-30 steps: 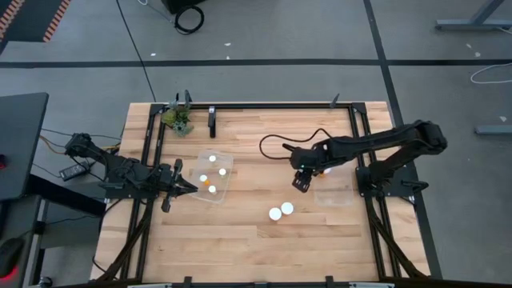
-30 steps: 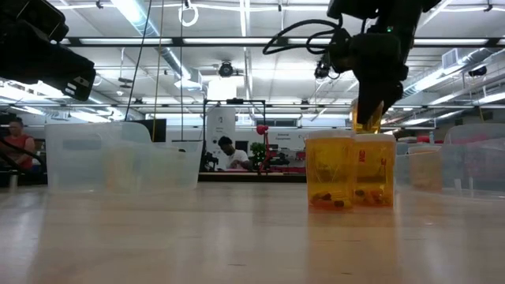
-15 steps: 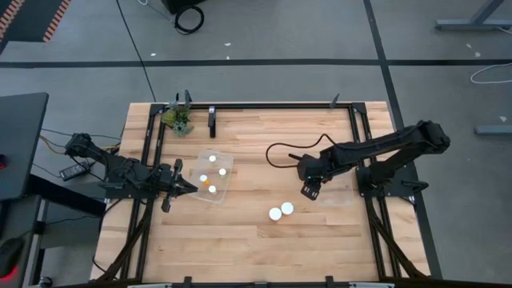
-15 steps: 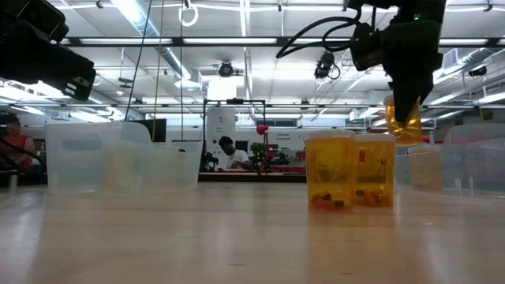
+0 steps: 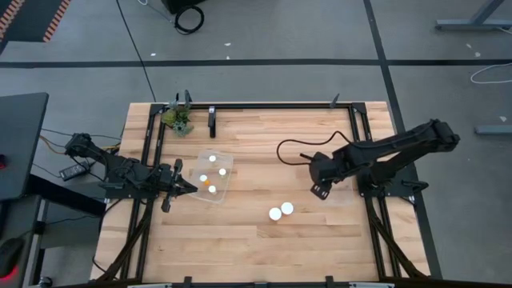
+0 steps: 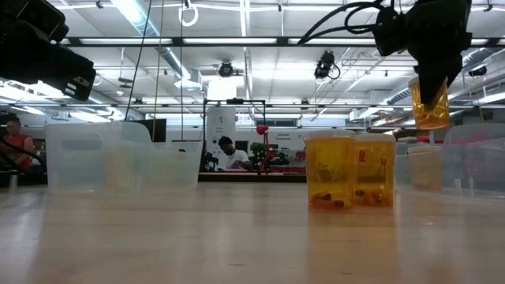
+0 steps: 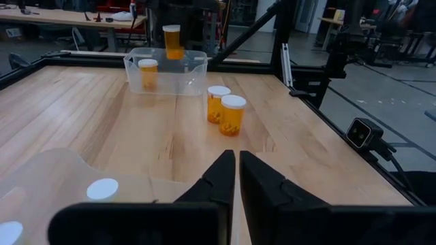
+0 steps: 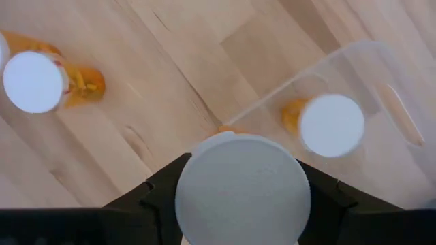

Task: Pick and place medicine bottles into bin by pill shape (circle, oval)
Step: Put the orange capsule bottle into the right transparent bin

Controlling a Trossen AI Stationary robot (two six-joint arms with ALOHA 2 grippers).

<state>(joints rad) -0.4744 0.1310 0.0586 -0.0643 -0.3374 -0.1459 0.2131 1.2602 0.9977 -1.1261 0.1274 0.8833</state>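
Note:
My right gripper [image 5: 320,190] is shut on an orange pill bottle [image 6: 430,109] with a white cap [image 8: 242,189]. It holds the bottle in the air at the edge of a clear bin [image 8: 371,58] on the table's right side. One bottle [image 8: 332,124] stands in that bin. Two more bottles [image 5: 275,214] [image 5: 286,208] stand on the table, nearer the front. My left gripper [image 5: 192,189] is shut and empty beside a second clear bin [image 5: 226,163] on the left, which holds several bottles. My right gripper pinches the bottle's top end, at the sides of the white cap [image 8: 187,197], between its two fingers. The fingers come from above, pointing down. The bottle hangs upright below them, its amber body [image 6: 431,114] clear of the table and the bin.
A green plant clump [image 5: 179,120] sits at the far left corner. A black frame [image 5: 272,105] runs along the table's far and side edges. Bare wood lies between the two bins and along the front. People show in the room beyond the table.
My right gripper has carried the bottle toward the table's right edge and slightly toward the near edge. It has gone from beside the two standing bottles to the right bin's edge. The bottle has stayed upright and lifted clear.

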